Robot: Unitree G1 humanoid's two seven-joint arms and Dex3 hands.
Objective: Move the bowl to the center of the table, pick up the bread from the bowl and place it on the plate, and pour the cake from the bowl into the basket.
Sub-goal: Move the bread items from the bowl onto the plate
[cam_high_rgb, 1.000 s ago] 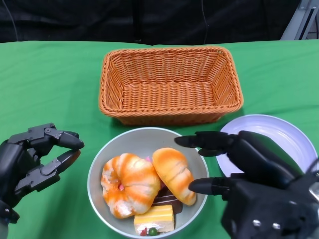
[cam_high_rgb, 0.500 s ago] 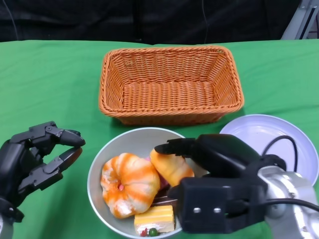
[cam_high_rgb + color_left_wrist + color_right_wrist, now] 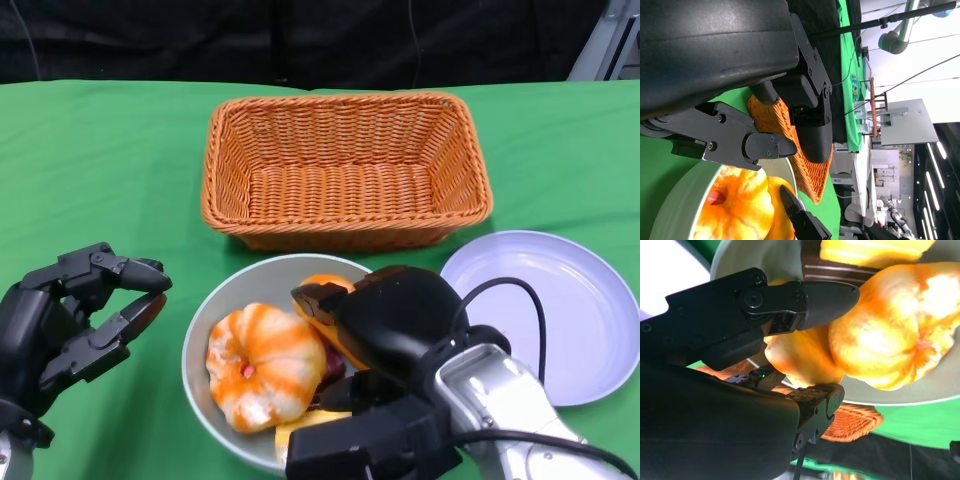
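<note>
Green cloth covers the table (image 3: 90,150), and on it the wicker basket (image 3: 345,170) sits at the far side, well clear of my work. Just right of me lies the pale plate (image 3: 570,310), bare and waiting. The grey bowl (image 3: 215,310) stands between my two hands, holding a round orange bun (image 3: 265,365), some cake (image 3: 875,250) and the long bread (image 3: 800,357). My right hand (image 3: 385,330) is down in the bowl with fingers (image 3: 825,297) set either side of that bread, touching it; I judge the grip still wide open and only now closing. I should squeeze firmly, lift straight up clear of the bun, then carry right. My left hand (image 3: 75,315) hovers beside the bowl, fingers apart, holding nothing
</note>
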